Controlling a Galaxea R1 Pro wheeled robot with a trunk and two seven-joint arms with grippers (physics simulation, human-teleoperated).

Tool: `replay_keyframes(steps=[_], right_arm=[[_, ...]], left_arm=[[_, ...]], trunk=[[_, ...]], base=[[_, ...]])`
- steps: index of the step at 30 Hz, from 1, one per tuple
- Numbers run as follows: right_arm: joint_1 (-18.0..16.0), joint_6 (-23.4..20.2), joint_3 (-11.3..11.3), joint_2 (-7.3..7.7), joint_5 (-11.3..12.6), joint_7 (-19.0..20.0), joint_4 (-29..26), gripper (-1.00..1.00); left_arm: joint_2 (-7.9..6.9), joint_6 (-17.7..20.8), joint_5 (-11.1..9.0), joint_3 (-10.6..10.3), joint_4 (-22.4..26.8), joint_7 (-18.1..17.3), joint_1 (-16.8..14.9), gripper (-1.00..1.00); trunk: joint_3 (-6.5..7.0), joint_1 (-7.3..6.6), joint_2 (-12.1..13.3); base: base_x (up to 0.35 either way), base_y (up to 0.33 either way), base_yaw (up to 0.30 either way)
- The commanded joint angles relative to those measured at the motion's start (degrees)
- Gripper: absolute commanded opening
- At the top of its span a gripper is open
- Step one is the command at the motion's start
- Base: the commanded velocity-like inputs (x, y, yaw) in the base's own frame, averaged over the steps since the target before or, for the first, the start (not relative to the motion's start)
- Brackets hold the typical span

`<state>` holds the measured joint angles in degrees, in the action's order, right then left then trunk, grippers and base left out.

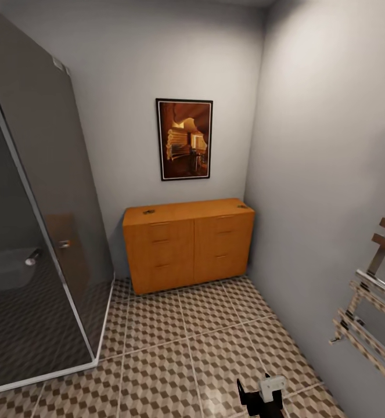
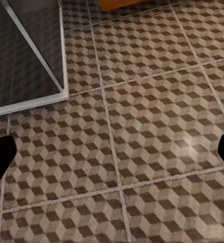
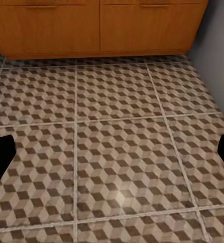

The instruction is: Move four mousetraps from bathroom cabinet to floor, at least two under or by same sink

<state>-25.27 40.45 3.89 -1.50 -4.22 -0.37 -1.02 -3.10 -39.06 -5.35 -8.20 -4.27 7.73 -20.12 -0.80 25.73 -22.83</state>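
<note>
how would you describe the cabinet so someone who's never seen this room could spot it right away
Look at the far wall, under the dark-framed picture. Pushed into the right-hand corner there, standing on the cube-patterned tile floor, is the cabinet, beside the smoked-glass shower enclosure. It is the only orange-brown wooden piece in sight: long, low, with rows of drawers and slim bar handles.

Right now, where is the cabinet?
In the head view, the cabinet stands against the far wall under the framed picture, between the shower enclosure and the right wall.
</note>
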Motion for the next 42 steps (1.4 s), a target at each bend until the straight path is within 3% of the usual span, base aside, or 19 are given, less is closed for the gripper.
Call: replay_keyframes(steps=[1, 42], right_arm=[[-0.04, 0.16, 0.36, 0.01, 0.11, -0.04, 0.06, 1.0], [-0.04, 0.16, 0.33, 0.01, 0.1, -0.07, 0.06, 1.0]], left_arm=[[0.02, -0.32, -0.53, -0.5, -0.21, 0.0, -0.09, 1.0], [-0.42, -0.32, -0.53, -0.5, -0.21, 0.0, -0.09, 1.0]], trunk=[[-0.08, 0.05, -0.09], [-0.08, 0.05, -0.09]], base=[[0.237, 0.0, 0.0], [0.217, 0.0, 0.0]])
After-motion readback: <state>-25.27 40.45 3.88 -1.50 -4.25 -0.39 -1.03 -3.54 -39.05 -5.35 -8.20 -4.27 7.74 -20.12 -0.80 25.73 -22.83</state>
